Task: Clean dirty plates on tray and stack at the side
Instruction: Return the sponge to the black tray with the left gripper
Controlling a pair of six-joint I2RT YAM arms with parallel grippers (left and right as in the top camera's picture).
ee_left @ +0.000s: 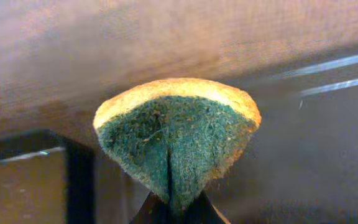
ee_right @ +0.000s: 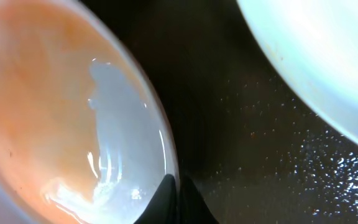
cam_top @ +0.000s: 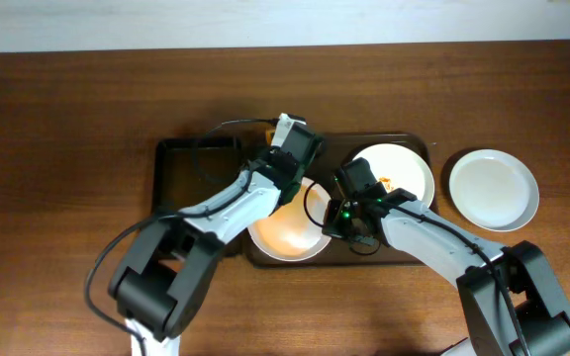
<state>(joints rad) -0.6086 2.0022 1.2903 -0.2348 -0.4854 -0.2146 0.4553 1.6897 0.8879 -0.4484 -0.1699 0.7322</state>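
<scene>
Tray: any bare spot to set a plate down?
The separate tray left of the stained plate's tray is bare. Table left of that bare tray is open too. Crowded: the plates' tray, left and right, where a second plate sits close; a clean plate takes the table beyond.

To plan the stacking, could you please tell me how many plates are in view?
3. A stained plate on the tray; a white plate on the tray's right side; a clean plate on the table right of the tray. The arms may hide others.
</scene>
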